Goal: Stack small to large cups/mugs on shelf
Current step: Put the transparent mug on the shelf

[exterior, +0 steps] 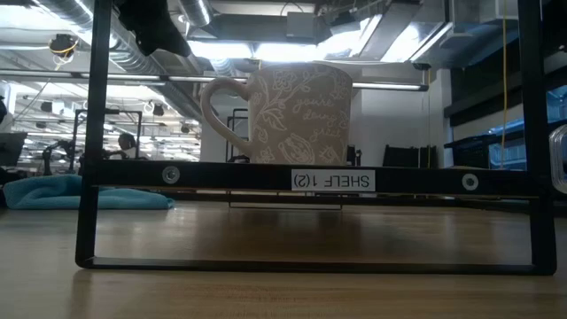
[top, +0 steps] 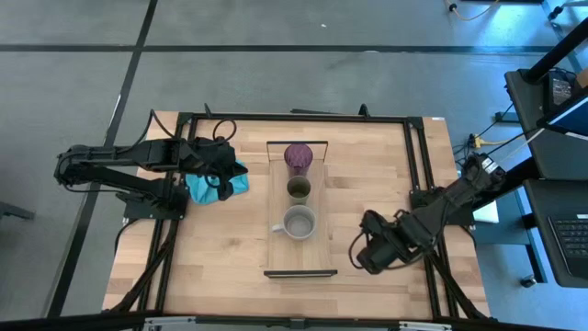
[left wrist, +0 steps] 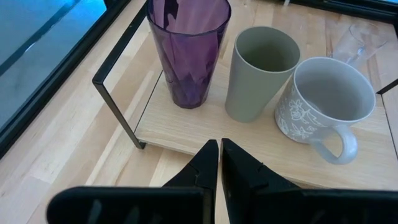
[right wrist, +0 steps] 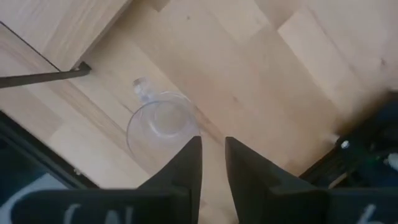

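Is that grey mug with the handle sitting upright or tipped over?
Upright: the grey mug stands on the shelf, mouth up, empty inside.

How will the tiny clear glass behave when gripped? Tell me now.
The clear glass looks thin-walled, so it is probably light but fragile under a hard squeeze. Its smooth, round wall likely slips when pinched, and it may roll if toppled.

From the low view, the grey mug (exterior: 297, 111) hides the other cups behind it. The clear glass (left wrist: 357, 38) is behind the grey mug in the left wrist picture. In the high view it cannot be made out beside the right gripper (top: 366, 257).
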Action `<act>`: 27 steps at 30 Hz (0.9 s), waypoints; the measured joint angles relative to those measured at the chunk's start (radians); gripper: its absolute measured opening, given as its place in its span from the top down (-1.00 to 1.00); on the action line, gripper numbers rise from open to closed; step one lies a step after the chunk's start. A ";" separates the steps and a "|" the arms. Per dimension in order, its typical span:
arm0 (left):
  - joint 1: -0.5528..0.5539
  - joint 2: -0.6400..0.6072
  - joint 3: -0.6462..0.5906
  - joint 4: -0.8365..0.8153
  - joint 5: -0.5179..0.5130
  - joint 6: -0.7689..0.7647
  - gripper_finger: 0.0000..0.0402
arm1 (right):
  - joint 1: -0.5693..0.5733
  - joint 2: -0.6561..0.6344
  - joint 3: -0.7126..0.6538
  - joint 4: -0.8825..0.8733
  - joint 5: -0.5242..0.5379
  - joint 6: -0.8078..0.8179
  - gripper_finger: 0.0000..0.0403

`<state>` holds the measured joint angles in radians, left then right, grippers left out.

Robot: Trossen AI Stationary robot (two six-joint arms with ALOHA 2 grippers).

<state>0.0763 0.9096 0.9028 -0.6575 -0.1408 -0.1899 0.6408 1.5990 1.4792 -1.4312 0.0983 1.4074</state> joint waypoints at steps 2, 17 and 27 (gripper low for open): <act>0.000 0.000 0.000 0.000 0.000 0.001 0.93 | 0.023 0.002 -0.002 0.000 0.006 0.050 0.64; 0.000 0.000 0.000 0.000 0.000 -0.009 0.93 | 0.110 0.002 -0.157 0.197 -0.015 0.309 0.22; 0.000 0.000 0.000 0.000 0.000 -0.013 0.93 | 0.157 0.002 -0.269 0.320 -0.015 0.428 0.23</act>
<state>0.0761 0.9096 0.9028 -0.6579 -0.1406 -0.2028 0.7982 1.6009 1.2099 -1.1109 0.0837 1.8353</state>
